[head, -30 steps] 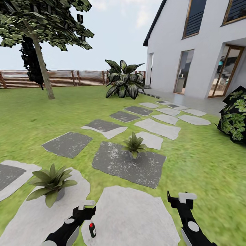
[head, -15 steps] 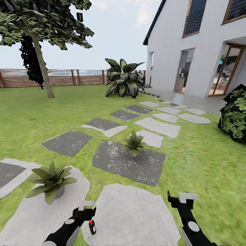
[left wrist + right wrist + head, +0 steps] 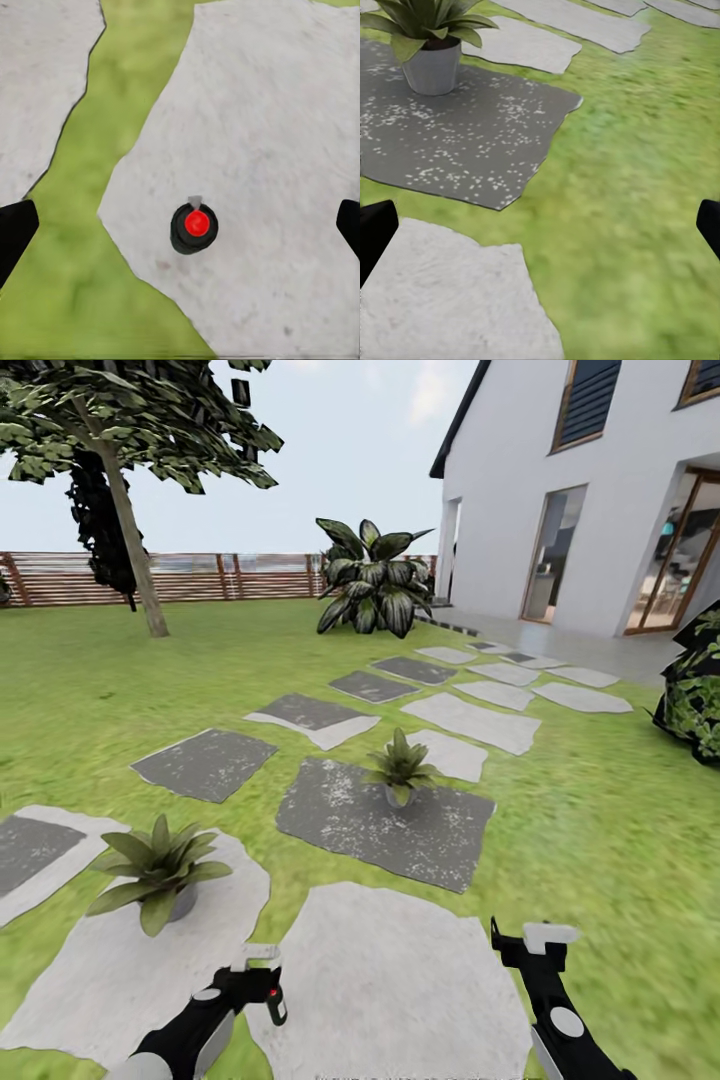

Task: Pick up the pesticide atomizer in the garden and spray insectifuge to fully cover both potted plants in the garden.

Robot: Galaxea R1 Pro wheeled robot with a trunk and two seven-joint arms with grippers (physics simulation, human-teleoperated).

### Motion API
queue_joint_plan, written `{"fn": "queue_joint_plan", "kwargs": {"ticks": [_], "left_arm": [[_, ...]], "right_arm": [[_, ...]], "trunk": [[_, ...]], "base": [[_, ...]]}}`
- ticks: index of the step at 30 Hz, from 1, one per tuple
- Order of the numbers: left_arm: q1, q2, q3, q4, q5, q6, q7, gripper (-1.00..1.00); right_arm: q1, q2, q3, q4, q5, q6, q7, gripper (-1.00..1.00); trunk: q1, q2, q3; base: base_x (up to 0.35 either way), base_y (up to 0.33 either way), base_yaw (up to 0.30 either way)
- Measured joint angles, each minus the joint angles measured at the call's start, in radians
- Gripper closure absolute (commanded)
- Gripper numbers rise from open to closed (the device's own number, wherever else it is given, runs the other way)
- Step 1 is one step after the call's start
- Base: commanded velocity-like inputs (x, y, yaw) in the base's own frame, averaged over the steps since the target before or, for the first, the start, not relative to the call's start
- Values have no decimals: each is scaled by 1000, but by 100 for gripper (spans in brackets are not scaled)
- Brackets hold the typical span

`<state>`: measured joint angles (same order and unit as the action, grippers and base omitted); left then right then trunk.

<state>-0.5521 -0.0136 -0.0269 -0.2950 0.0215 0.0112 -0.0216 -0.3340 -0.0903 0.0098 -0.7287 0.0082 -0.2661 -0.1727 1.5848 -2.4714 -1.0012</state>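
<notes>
The pesticide atomizer stands upright on the pale stepping stone, directly under the left gripper, whose fingers are spread wide. I'd lower straight down, centred, before closing.

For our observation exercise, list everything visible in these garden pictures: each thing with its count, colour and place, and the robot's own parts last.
Pesticide atomizer: one, dark with red cap, upright on the nearest pale stone.
Potted plants: two, green in grey pots; one on the pale stone at left, one on the dark stone ahead.
Stepping stones: many, pale and dark grey, across the lawn.
Striped plant: one, dark, near the house.
Tree: one, far left.
Fence: brown, behind.
House: white, right.
Left gripper: black, open, above the atomizer.
Right gripper: black, open, over grass.
</notes>
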Motion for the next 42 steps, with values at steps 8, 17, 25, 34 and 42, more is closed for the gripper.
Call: {"fn": "queue_joint_plan", "kwargs": {"ticks": [8, 17, 25, 34, 42], "left_arm": [[-59, -4, -2, -3, -1, 63, 0, -100], [-60, -3, -4, -1, -1, 55, 0, -100], [-57, -1, -4, -2, -1, 53, 0, -100], [-52, 5, -3, -3, -2, 44, 0, -100], [-51, 7, -2, 4, -3, 15, 0, -100]], "right_arm": [[0, 0, -1, -1, 0, 1, -1, -100], [0, 1, -7, 0, -6, -1, -4, -100], [0, 1, -7, 1, -6, -1, -4, -100], [0, 2, -5, 1, -2, -4, -5, -100], [0, 3, -2, 1, -1, -4, -5, -100]], "trunk": [[17, -29, -41], [21, -31, -90], [25, -33, -133], [29, -35, -180], [33, -37, -222]], "base": [[0, 0, 103], [0, 0, 9], [0, 0, -153], [0, 0, -185], [0, 0, -186]]}}
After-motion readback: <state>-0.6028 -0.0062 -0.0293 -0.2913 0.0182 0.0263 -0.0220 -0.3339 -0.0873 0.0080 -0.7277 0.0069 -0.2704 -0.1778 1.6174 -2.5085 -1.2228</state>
